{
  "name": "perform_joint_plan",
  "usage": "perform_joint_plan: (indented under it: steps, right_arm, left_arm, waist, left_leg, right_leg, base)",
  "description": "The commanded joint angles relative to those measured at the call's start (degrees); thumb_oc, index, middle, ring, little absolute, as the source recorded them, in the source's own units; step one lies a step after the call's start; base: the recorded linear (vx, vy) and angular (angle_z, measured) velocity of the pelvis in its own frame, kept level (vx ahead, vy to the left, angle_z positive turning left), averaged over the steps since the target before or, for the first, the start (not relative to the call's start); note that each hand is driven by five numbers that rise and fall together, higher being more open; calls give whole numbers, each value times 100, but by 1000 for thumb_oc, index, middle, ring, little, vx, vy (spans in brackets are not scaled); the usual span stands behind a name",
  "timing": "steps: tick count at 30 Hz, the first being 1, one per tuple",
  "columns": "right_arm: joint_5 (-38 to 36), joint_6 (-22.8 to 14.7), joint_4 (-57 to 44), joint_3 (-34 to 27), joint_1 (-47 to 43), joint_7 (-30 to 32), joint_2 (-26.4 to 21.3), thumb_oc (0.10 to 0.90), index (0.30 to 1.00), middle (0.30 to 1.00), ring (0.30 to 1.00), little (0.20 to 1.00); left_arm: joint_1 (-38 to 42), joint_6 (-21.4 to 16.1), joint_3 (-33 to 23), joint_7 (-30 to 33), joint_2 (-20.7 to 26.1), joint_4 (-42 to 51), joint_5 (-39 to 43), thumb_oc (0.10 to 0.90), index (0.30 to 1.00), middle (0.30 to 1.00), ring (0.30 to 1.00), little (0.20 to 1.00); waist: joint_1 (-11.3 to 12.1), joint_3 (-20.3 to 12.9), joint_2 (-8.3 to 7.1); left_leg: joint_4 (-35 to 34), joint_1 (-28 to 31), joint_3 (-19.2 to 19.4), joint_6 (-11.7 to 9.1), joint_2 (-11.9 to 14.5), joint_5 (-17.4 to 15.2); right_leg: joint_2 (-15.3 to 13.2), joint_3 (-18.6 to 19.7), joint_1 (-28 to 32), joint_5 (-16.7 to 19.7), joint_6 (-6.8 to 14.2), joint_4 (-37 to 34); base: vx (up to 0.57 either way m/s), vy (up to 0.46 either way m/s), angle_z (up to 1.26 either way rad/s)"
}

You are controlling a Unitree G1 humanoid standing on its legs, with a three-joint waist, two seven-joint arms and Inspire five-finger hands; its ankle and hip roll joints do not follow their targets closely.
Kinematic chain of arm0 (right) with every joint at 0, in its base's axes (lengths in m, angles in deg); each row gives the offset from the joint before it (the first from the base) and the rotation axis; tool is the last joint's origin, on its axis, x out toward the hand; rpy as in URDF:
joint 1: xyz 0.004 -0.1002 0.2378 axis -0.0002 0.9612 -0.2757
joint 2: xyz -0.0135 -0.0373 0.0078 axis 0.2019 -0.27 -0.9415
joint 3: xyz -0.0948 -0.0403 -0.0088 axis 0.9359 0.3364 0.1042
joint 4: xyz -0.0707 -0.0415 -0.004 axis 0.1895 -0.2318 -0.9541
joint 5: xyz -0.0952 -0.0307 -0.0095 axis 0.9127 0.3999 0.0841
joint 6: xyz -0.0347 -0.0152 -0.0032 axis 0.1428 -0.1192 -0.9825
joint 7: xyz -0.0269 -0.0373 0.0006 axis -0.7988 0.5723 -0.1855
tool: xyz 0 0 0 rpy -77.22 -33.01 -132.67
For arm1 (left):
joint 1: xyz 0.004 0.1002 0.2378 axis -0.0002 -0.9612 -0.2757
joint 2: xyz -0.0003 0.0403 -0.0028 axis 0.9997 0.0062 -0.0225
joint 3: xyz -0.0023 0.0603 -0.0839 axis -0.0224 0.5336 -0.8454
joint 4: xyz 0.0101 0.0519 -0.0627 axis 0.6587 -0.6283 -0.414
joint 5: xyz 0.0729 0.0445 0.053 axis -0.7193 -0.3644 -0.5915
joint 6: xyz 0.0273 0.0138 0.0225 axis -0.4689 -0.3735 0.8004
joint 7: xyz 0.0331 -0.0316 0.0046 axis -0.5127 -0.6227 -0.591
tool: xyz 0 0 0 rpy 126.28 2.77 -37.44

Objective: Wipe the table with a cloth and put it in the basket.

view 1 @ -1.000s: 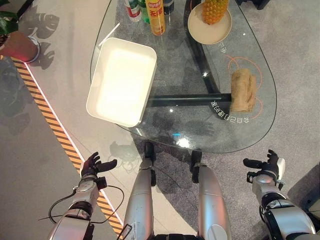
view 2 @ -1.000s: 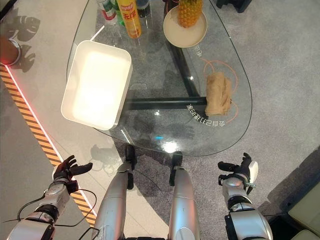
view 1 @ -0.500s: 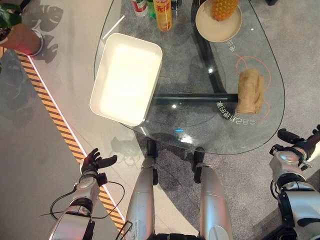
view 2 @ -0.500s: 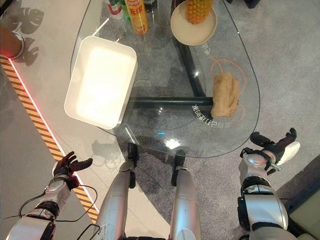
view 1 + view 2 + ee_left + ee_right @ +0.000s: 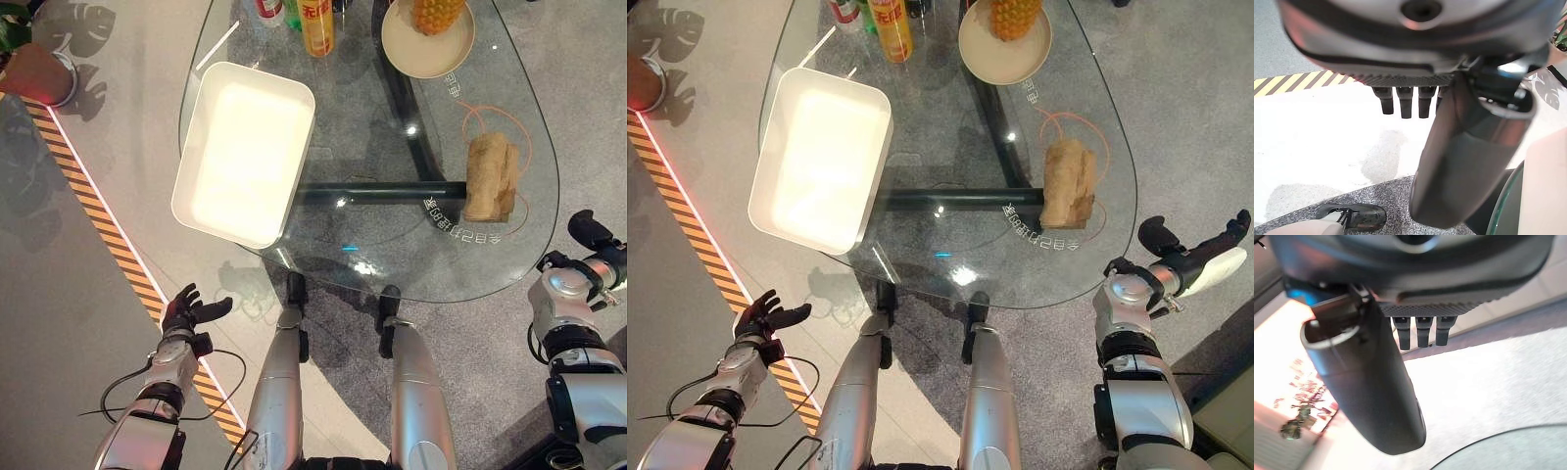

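Observation:
A folded tan cloth (image 5: 490, 176) lies on the right side of the glass table (image 5: 392, 235), over an orange ring mark. A white rectangular basket (image 5: 245, 152) stands on the table's left side, with nothing in it. My right hand (image 5: 1187, 258) is open, off the table's near right edge and a little nearer than the cloth, touching nothing. Its own wrist view shows straight fingers (image 5: 1420, 333) and the thumb over grey floor. My left hand (image 5: 186, 311) hangs open low at the left, above the floor, its fingers (image 5: 1403, 100) straight.
At the table's far end stand a plate with a pineapple (image 5: 428, 39), a yellow can (image 5: 315, 24) and bottles. A potted plant (image 5: 34, 69) sits on the floor far left, beside a yellow-black striped line (image 5: 98, 225).
My right hand has moved out to the right and up, toward the table's right edge near the cloth. The view has shifted somewhat. The left hand has barely moved.

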Motion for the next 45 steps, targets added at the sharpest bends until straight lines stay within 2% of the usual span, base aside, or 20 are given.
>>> perform_joint_plan:
  steps: [1, 11, 19, 32, 45]
  right_arm:
    - [512, -412, -717, 202, 11, 376, -461, 800, 900, 900, 900, 900]
    - [1007, -214, -1660, 560, 73, 87, -122, 800, 900, 900, 900, 900]
    - [1007, 95, -1661, 859, -11, -204, 131, 800, 900, 900, 900, 900]
    - [712, 512, -933, 1339, -378, -640, 321, 800, 900, 900, 900, 900]
    - [643, 567, -61, 1424, -747, -831, 369, 800, 900, 900, 900, 900]
  left_arm:
    - [-144, -81, -68, 289, 362, -56, 125, 800, 900, 900, 900, 900]
    - [-233, -131, -99, 341, 221, 6, 63, 800, 900, 900, 900, 900]
    - [-232, -165, -39, 404, 82, 4, -12, 800, 900, 900, 900, 900]
    - [-108, -150, 71, 389, 13, -73, -53, 800, 900, 900, 900, 900]
    - [-26, -137, 191, 380, -49, -119, -101, 800, 900, 900, 900, 900]
  waist:
    - [-140, -60, -186]
    - [-176, -60, -171]
    - [-146, -60, -147]
    - [-55, -60, -76]
    - [38, -60, 3]
  left_leg:
    - [671, -29, 21, 282, -390, -805]
    - [667, -20, 56, 280, -414, -815]
    - [680, 42, 77, 289, -438, -854]
    - [712, 0, 94, 297, -476, -836]
    - [748, 12, 74, 312, -521, -872]
  right_leg:
    - [155, -162, 277, 489, -10, -755]
    - [156, -107, 274, 457, -36, -775]
    - [160, -104, 324, 402, -51, -741]
    - [138, -140, 258, 416, -75, -685]
    - [131, -171, 241, 378, -71, -606]
  base:
    - [0, 0, 0]
    - [0, 0, 0]
    - [0, 0, 0]
    - [0, 0, 0]
    - [0, 0, 0]
